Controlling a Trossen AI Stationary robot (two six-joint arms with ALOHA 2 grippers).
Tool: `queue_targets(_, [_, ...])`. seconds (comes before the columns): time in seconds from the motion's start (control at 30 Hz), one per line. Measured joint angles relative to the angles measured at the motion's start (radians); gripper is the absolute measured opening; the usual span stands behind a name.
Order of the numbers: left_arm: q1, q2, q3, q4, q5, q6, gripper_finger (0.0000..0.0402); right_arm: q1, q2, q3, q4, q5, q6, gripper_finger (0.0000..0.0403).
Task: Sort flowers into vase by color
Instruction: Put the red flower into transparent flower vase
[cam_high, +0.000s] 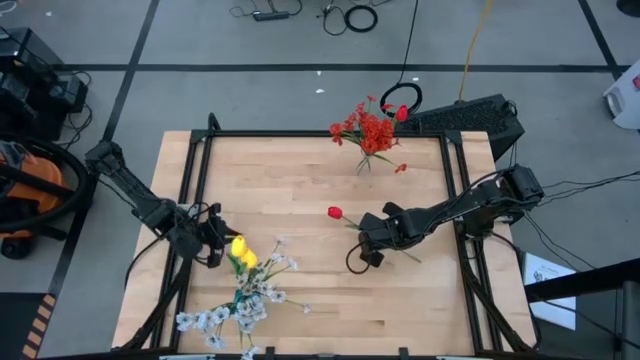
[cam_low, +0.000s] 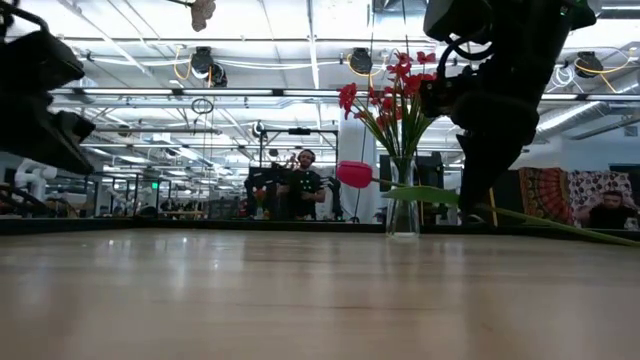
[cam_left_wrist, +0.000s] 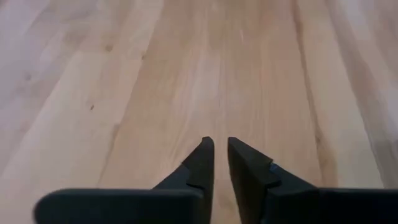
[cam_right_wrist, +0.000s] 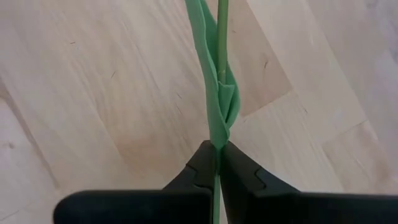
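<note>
Right gripper (cam_right_wrist: 218, 163) pinches the red tulip's (cam_high: 335, 212) thin green stalk; left gripper (cam_left_wrist: 221, 163) hangs nearly closed, empty.

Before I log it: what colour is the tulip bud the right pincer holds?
Red, clearest in the high view: tulip bud, right pincer.

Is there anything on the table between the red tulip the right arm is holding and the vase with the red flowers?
Nothing visible. The right gripper is shut on the red tulip by its stem, and only bare table lies between it and the vase at the far edge. The yellow and white flowers lie near the left gripper, well off that path.
</note>
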Motion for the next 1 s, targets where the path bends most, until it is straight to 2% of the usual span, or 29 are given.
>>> queue_targets(0.13, [0.075, -0.109, -0.119, 0.294, 0.058, 0.196, 0.0009, 0.0, 0.0, 0.0, 0.0, 0.0, -0.014, 0.0004])
queue_targets(0.2, [0.128, -0.138, -0.161, 0.438, 0.103, 0.307, 0.0006, -0.003, 0.0, 0.0, 0.004, 0.0, -0.014, 0.0004])
queue_targets(0.27, [0.191, -0.149, -0.185, 0.516, 0.152, 0.383, 0.0004, -0.007, 0.0, 0.0, 0.021, 0.0, -0.014, 0.0004])
queue_targets(0.5, [0.441, -0.151, -0.214, 0.586, 0.401, 0.458, 0.0002, -0.022, -0.001, 0.001, 0.079, 0.0, -0.018, 0.0004])
queue_targets(0.67, [0.564, -0.151, -0.237, 0.731, 0.537, 0.538, 0.0001, -0.034, -0.001, 0.001, 0.108, 0.002, -0.016, 0.0004])
queue_targets(0.8, [0.624, -0.151, -0.237, 0.739, 0.566, 0.541, 0.0001, -0.034, -0.001, 0.001, 0.112, 0.003, -0.015, 0.0004])
queue_targets(1.0, [0.657, -0.161, -0.237, 0.75, 0.567, 0.539, 0.0001, -0.034, -0.001, 0.001, 0.111, 0.003, -0.014, 0.0004])
